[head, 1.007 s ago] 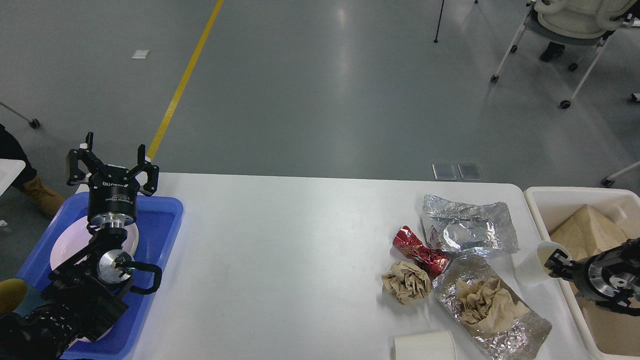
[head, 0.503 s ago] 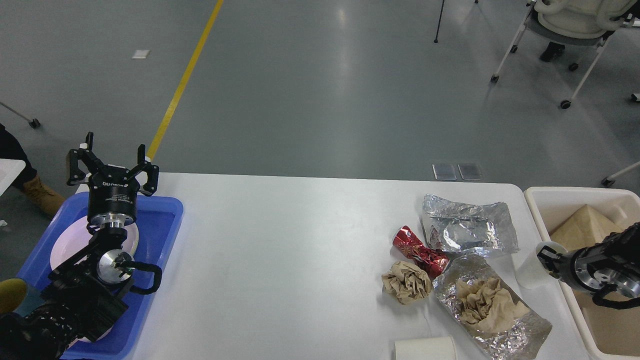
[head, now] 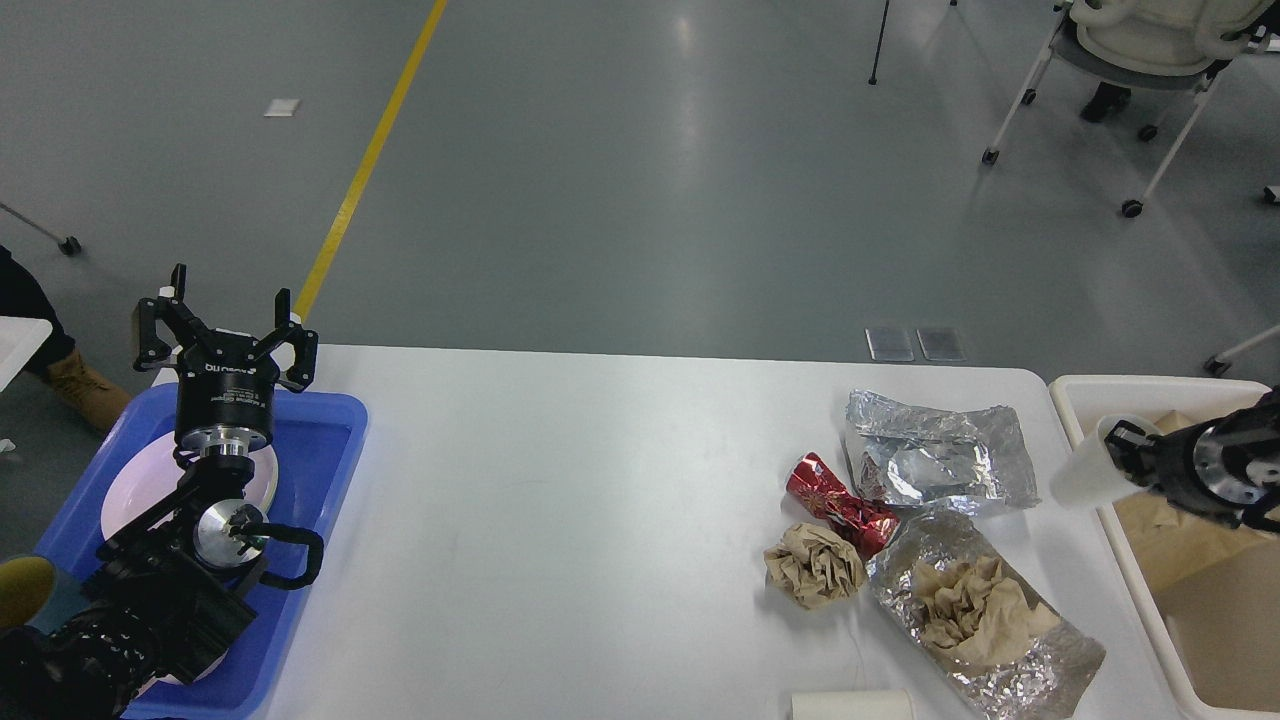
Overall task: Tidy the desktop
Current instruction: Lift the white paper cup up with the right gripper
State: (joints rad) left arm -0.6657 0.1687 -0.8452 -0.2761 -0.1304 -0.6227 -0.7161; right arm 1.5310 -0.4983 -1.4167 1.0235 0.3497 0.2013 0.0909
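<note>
- Grey polished floor (head: 620,180) with a yellow line (head: 365,160) fills the background; a wheeled chair (head: 1140,50) stands at the far right.
- Filling the lower half of the view is the desktop (head: 560,500), a wide white tabletop with rounded corners.
- On its left end sits a blue tray (head: 320,440) holding a white plate (head: 135,490), partly hidden by the left arm.
- The left gripper (head: 225,325) is raised above the tray's far edge, its two fingers spread wide apart and holding nothing.
- Just off the desktop's right end stands a cream bin (head: 1110,385) with tan crumpled paper (head: 1170,530) inside.
- The right gripper (head: 1125,445) is clamped on a white paper cup (head: 1085,475), holding it tilted in the air over the bin's left wall, at the desktop's right edge.
- On the right part of the desktop lie a flattened silver foil bag (head: 940,450), a crushed red wrapper (head: 835,500), a ball of brown paper (head: 815,565), and a second foil bag (head: 1040,660) with crumpled brown paper (head: 965,610) in it.
- A white roll (head: 850,705) peeks in at the near edge.
</note>
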